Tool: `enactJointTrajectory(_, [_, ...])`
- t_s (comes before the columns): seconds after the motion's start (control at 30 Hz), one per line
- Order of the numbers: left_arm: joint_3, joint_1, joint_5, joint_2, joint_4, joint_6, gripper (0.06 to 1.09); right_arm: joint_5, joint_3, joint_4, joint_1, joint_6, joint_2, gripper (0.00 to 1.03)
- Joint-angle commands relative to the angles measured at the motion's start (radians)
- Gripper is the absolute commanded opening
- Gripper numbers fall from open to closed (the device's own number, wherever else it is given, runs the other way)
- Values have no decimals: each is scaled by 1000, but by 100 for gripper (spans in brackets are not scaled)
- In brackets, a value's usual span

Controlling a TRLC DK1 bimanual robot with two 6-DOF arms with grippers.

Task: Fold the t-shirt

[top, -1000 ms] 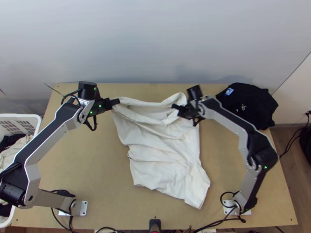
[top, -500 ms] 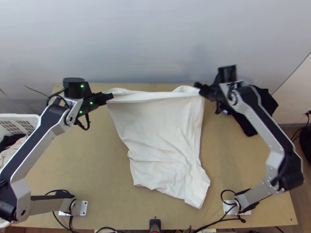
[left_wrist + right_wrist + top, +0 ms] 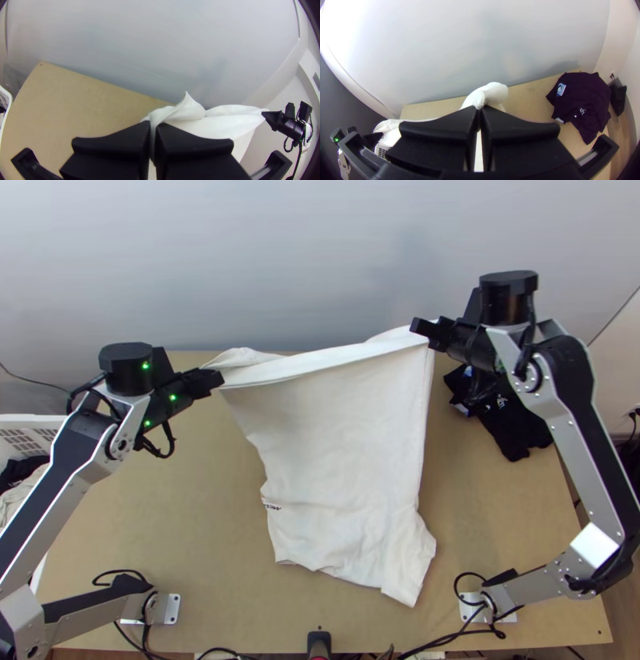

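At the far left, a white plastic basket [image 3: 22,421] stands beside the wooden table [image 3: 160,500]; dark cloth [image 3: 22,470] and pale cloth lie inside it. The left arm [image 3: 56,492] extends from its near left base toward the table's far left part. The left gripper [image 3: 213,379] is closed down on the white t-shirt [image 3: 344,436]; the left wrist view confirms fabric pinched between its two black fingers [image 3: 110,141], with a loose peak of cloth standing just beyond the tips.

The t-shirt occupies the middle of the table. Its far edge is lifted and drawn nearly straight between the two grippers, with a turned-over band of cloth along it. From there the fabric slopes toward the near side, where the lower part lies wrinkled on the tabletop. Small dark print is noted at its left border. A black object [image 3: 319,641] is found at the middle of the table's near edge.

The right gripper [image 3: 419,330] has its fingers brought together on the other end of the far edge; in the right wrist view a rounded fold bulges past the tips. To its right, a dark garment [image 3: 516,424] lies bunched near the far right corner, partly behind the right arm [image 3: 584,444].
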Motion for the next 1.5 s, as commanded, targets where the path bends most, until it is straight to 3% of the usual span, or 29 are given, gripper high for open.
enactJointTrajectory(0.0, [-50,-6,54,-12,7,-65,23,34,138,-101,50,-36,-5,2])
enactJointTrajectory(0.17, [-67,-12,65,5,38,-75,42,37,207,-175,54,-40,-3,2])
enactJointTrajectory(0.4, [-73,-8,100,74,38,-68,57,46,216,-215,50,-50,-8,2])
enactJointTrajectory(0.57, [-27,-17,148,160,42,-51,81,49,212,-228,30,-63,-11,3])
enactJointTrajectory(0.63, [2,-35,163,203,41,-42,85,49,207,-233,19,-69,-14,3])
enactJointTrajectory(1.13, [143,-261,177,522,36,26,85,48,181,-236,-45,-69,-17,3])
enactJointTrajectory(1.47, [149,-172,175,660,62,84,85,48,175,-234,-50,-67,-17,3])
